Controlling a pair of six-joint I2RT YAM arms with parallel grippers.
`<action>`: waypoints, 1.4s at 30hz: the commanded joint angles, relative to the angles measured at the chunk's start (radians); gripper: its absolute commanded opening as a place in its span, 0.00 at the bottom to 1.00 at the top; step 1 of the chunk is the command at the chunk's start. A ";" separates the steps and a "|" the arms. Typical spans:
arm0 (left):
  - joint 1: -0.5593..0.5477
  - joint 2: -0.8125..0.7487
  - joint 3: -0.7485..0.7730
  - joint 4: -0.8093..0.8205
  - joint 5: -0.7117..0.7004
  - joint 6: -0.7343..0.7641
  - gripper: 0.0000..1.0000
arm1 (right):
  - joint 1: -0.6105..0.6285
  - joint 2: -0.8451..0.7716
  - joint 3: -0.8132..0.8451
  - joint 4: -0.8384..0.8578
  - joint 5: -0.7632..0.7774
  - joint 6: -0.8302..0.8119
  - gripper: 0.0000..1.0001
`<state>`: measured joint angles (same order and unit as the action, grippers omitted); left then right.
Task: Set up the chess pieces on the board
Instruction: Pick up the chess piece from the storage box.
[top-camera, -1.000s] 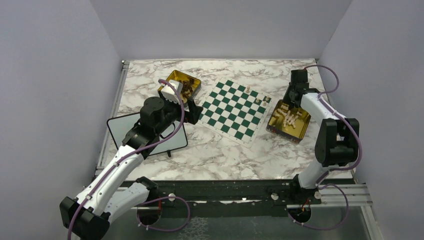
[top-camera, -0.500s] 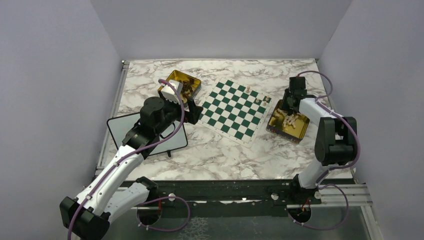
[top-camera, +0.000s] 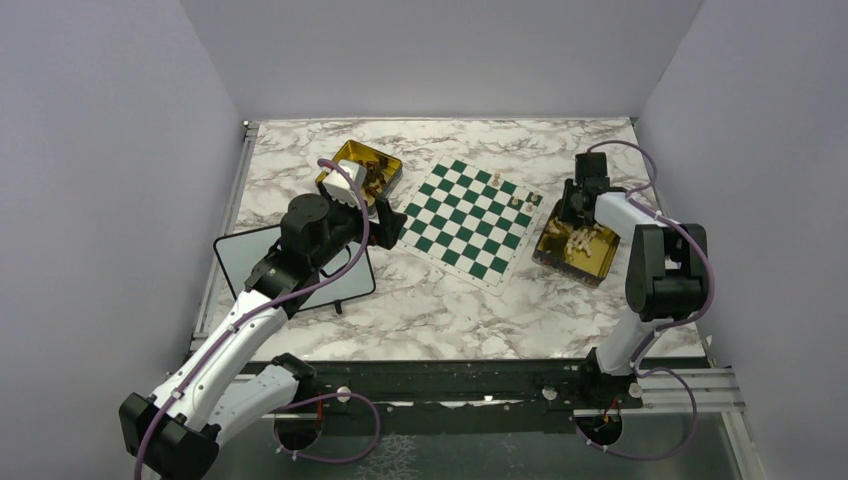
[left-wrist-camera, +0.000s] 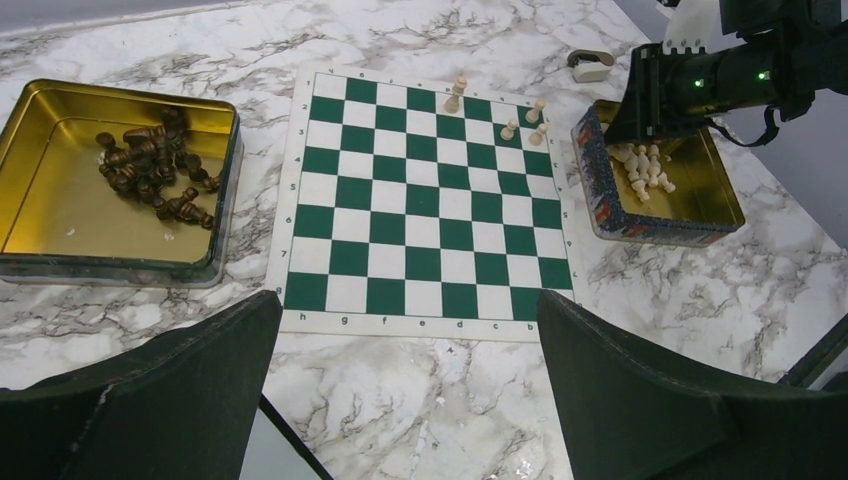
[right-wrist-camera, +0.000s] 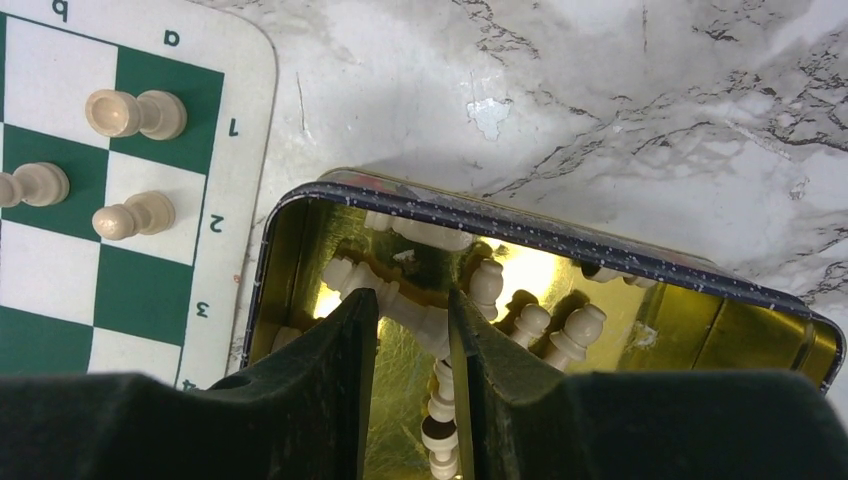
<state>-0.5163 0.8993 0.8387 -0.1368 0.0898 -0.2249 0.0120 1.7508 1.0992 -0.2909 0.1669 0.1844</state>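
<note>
The left jaws stand wide apart, holding nothing, above the marble table (left-wrist-camera: 420, 400). Ahead of them and off to the left, a gold tin (left-wrist-camera: 120, 270) holds a heap of dark chess pieces (left-wrist-camera: 150, 175). Straight ahead of those jaws the board (left-wrist-camera: 430, 200) lies flat, its near edge just beyond them. Four pale chess pieces (left-wrist-camera: 509, 128) stand upright near its far right corner, well away from the left jaws and close beside the right ones. The right jaws reach down into a second gold tin (right-wrist-camera: 560, 240). Their fingers (right-wrist-camera: 335, 380) are drawn close, leaving a narrow gap, and a lying pale piece (right-wrist-camera: 425, 325) runs between the tips. Whether it is clamped I cannot tell. More loose pale pieces (right-wrist-camera: 570, 330) lie just right of these jaws.
</note>
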 joint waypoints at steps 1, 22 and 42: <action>-0.006 -0.021 -0.007 0.025 0.018 -0.005 0.99 | -0.004 0.031 0.034 -0.023 -0.014 -0.026 0.38; -0.010 -0.027 -0.008 0.025 0.013 -0.006 0.99 | -0.003 0.050 0.041 -0.088 -0.050 -0.003 0.34; -0.010 -0.040 -0.010 0.026 0.010 -0.005 0.99 | -0.004 0.077 0.019 -0.072 -0.048 -0.030 0.35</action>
<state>-0.5194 0.8825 0.8352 -0.1364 0.0898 -0.2249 0.0120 1.8030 1.1210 -0.3447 0.1326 0.1711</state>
